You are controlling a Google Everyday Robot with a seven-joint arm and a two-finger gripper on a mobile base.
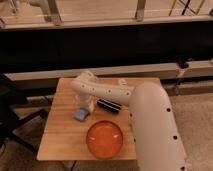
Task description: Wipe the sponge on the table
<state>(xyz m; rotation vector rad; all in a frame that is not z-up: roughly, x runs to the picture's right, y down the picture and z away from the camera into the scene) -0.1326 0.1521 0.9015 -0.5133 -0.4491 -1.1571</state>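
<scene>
Sponge (81,115) is lying on the table (60,135); our gripper (85,108) is touching its top, and we cannot tell its grip.

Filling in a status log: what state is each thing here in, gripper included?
table: standing level.
gripper: low over the table, at the sponge.
sponge: lying flat, at the gripper's tip.
black oblong object: lying flat, beside the sponge.
orange bowl: upright, near the front edge.

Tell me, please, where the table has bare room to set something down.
Bare wood runs down the table's left side, left of the sponge and orange bowl. Crowded mid-table: the gripper at the sponge, beside the black oblong object.
</scene>
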